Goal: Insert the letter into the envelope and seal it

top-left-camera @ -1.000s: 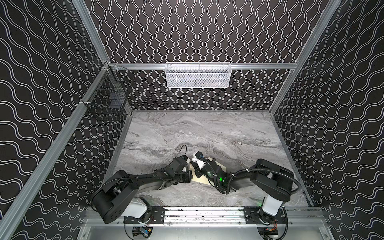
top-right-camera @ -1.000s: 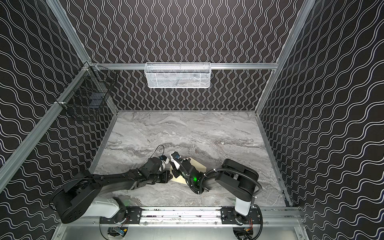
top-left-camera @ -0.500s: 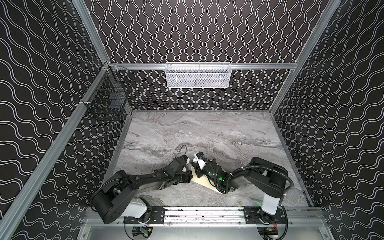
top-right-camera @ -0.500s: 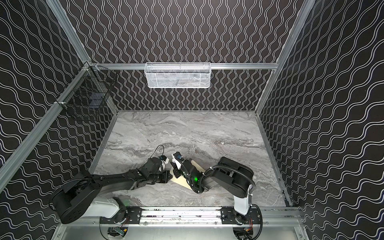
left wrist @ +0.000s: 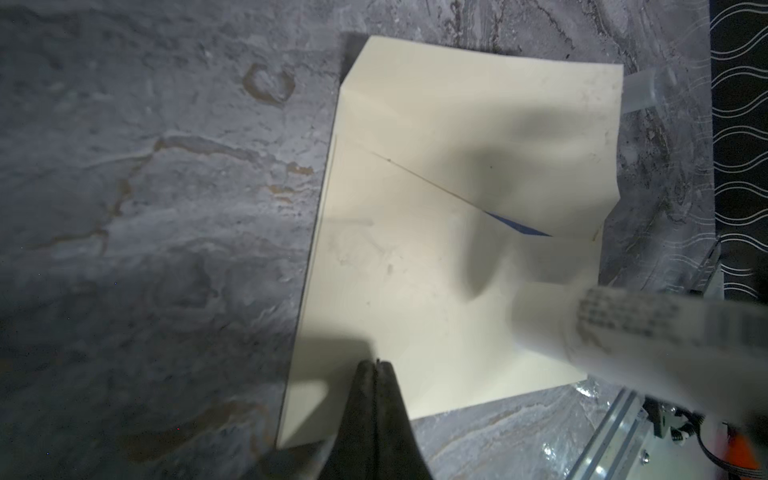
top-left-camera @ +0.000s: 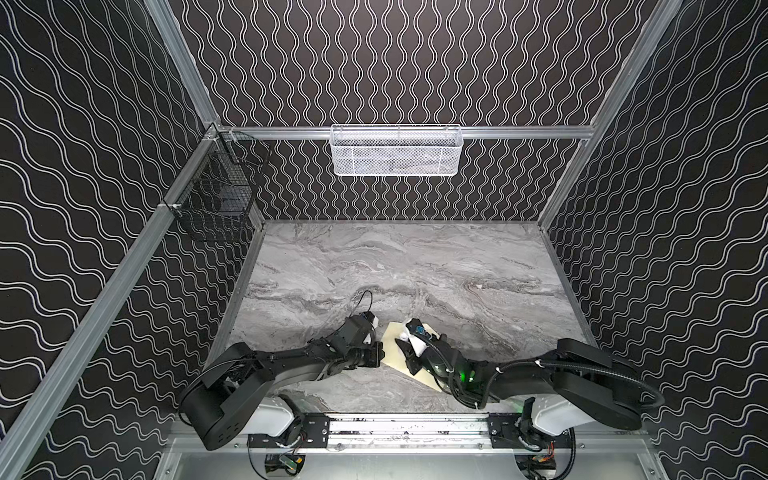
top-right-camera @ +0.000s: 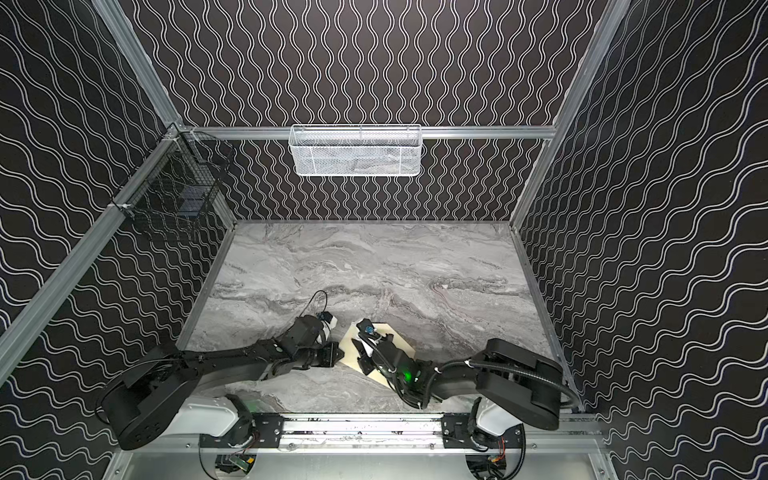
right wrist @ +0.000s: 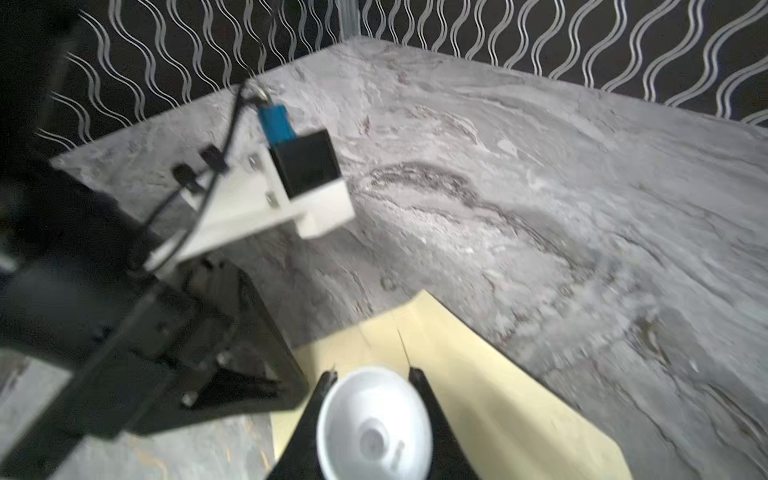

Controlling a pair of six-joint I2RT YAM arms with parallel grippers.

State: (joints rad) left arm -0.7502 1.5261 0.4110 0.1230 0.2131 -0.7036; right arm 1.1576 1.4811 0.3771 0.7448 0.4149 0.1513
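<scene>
Envelope: lay flat on table, front centre.
Letter: sat tucked inside, blue sliver showing at flap.
Left tool: closed tight, empty, tips perhaps pressing envelope edge.
Right tool: clamped on white tube above envelope.

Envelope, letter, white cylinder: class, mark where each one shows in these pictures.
envelope [left wrist: 395,291]: left wrist view, on its bare cream face.
letter [left wrist: 523,230]: left wrist view, on the blue sliver showing at the flap's edge.
white cylinder [right wrist: 374,424]: right wrist view, on its round end face.
</scene>
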